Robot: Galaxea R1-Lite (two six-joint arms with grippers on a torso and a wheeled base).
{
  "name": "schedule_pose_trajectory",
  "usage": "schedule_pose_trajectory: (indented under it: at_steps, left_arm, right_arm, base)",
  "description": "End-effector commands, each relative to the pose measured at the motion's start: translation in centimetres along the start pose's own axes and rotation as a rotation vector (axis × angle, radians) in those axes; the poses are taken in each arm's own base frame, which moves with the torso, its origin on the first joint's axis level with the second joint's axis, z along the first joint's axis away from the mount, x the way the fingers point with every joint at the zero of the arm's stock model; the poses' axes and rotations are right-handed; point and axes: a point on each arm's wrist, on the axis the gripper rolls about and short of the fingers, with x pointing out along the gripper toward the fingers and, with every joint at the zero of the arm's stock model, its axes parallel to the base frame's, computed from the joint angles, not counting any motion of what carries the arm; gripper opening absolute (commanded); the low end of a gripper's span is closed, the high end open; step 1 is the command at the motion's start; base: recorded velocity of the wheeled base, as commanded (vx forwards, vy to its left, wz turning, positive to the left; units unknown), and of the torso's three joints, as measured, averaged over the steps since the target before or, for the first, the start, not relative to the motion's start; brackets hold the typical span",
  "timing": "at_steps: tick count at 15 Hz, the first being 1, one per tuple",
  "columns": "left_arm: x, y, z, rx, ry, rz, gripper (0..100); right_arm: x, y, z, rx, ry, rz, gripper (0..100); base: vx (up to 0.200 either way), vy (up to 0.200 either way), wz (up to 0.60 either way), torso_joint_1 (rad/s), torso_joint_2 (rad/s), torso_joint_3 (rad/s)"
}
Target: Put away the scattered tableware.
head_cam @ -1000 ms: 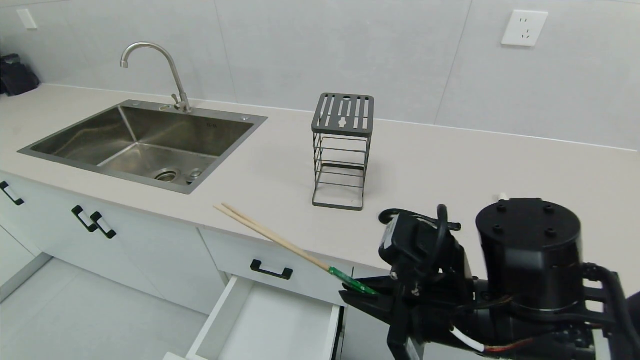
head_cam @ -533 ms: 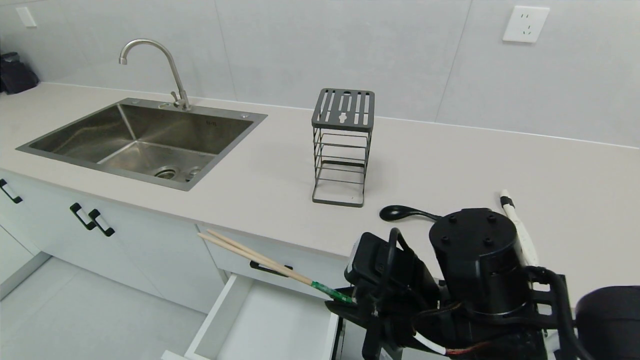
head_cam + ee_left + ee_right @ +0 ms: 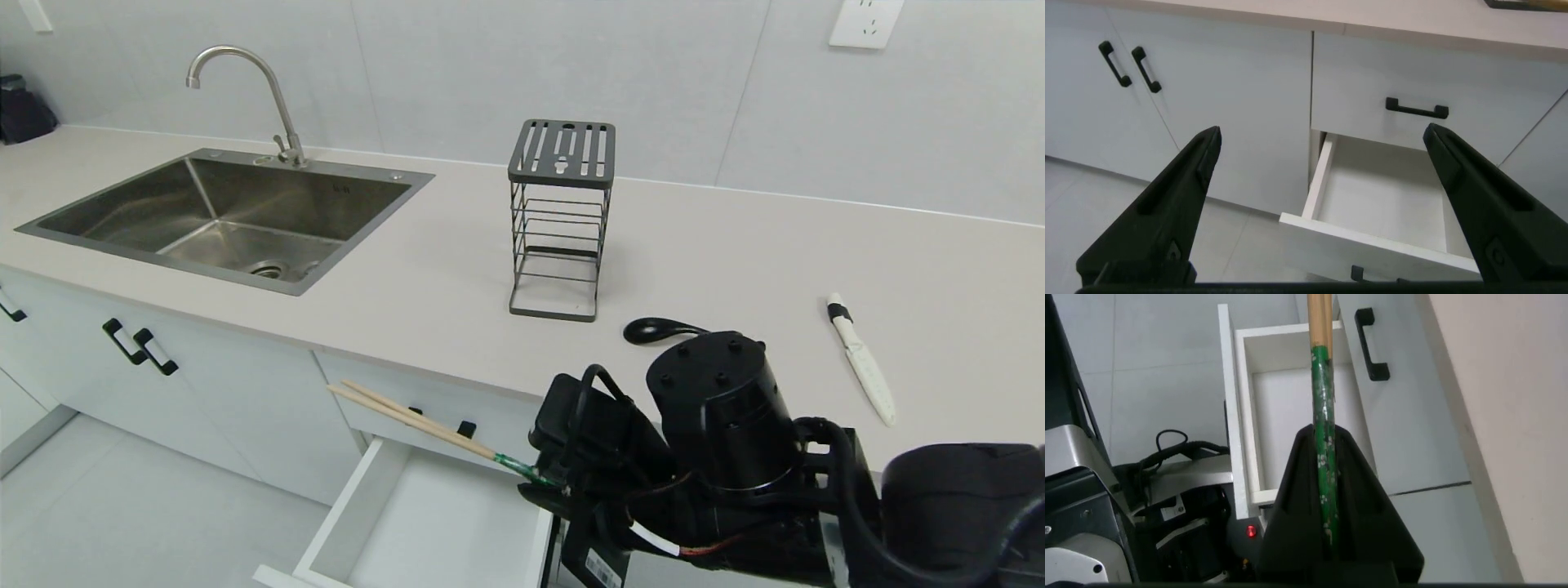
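Observation:
A pair of wooden chopsticks (image 3: 416, 425) with green ends is held level by my right gripper (image 3: 539, 483), which is shut on the green ends. They hang in front of the counter edge, above the open white drawer (image 3: 424, 523). The right wrist view looks along the chopsticks (image 3: 1321, 416), pinched by the gripper (image 3: 1327, 510), with the drawer (image 3: 1282, 425) below them. A black spoon (image 3: 653, 331) and a white knife (image 3: 861, 371) lie on the counter. My left gripper (image 3: 1327, 208) is open and empty, off the counter and facing the drawer (image 3: 1388, 196).
A dark wire rack (image 3: 562, 220) stands mid-counter. The steel sink (image 3: 220, 220) with its tap (image 3: 245, 90) is at the left. Cabinet doors with black handles (image 3: 135, 347) sit below it, and a closed drawer front with a handle (image 3: 1417, 108) is above the open drawer.
My right arm has carried the chopsticks a little down and left, still over the open drawer. The knife is now uncovered. The head camera has shifted a little.

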Motion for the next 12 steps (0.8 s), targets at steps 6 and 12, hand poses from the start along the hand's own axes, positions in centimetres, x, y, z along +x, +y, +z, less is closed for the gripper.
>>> schedule_pose_trajectory:
  at_steps: [6, 12]
  left_arm:
    - [0.0, 0.0, 0.0, -0.001, 0.001, 0.000, 100]
    - [0.0, 0.0, 0.0, -0.001, 0.001, 0.000, 100]
  right_arm:
    - [1.2, 1.0, -0.4, -0.012, 0.029, 0.032, 0]
    - [1.5, 2.0, -0.2, -0.028, 0.049, 0.048, 0]
  base:
    - [0.000, 0.000, 0.00, -0.093, 0.18, 0.089]
    - [0.000, 0.000, 0.00, -0.231, 0.45, 0.211]
